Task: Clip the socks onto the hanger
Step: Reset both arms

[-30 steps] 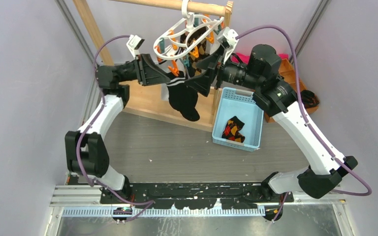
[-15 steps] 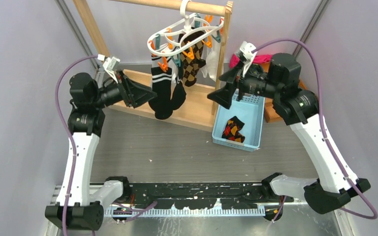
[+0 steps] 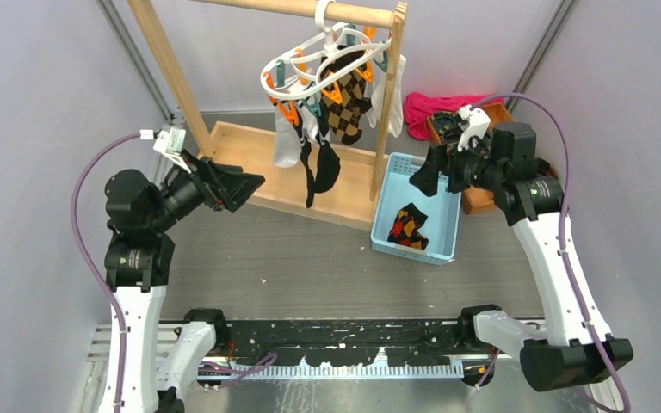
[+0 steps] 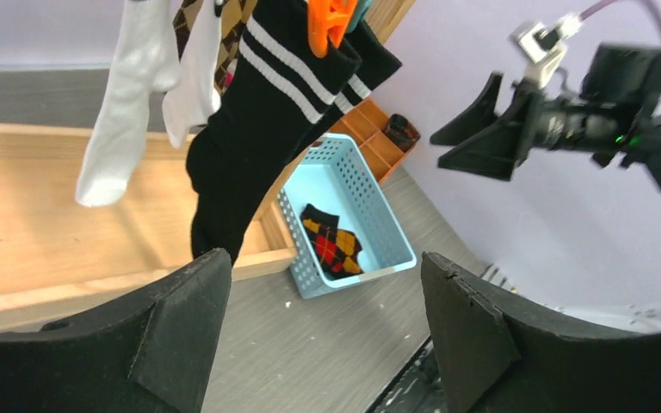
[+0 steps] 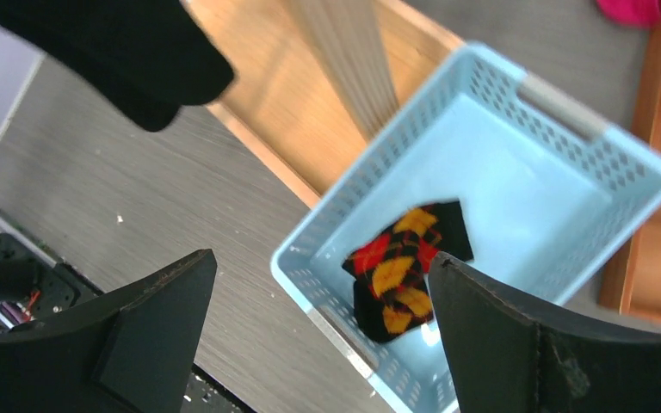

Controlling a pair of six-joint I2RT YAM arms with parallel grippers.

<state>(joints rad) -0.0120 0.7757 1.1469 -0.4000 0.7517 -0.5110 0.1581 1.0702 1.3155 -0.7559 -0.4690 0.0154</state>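
The hanger (image 3: 310, 58) hangs by its hook from the top bar of the wooden rack (image 3: 170, 69), and the socks (image 3: 320, 168) hang from it with the cuffs up and the toes down above the wooden base of the rack. In the left wrist view an orange clip (image 4: 331, 17) bites the striped cuff of the front black sock, and the second black sock hangs just behind it; which clip holds that one I cannot tell. White socks (image 3: 286, 146) and an argyle sock (image 3: 344, 99) hang beside them on the same hanger. The left gripper (image 3: 245, 185) is in front of the left part of the rack, apart from the socks, and points toward them; its jaws stand wide apart and nothing is between them. The right gripper (image 3: 422, 172) is above the far end of the blue basket (image 3: 381, 206), also with the jaws wide apart and holding nothing. In the basket lies one folded argyle sock (image 3: 407, 225). A pink cloth (image 3: 430, 110) lies behind the basket.
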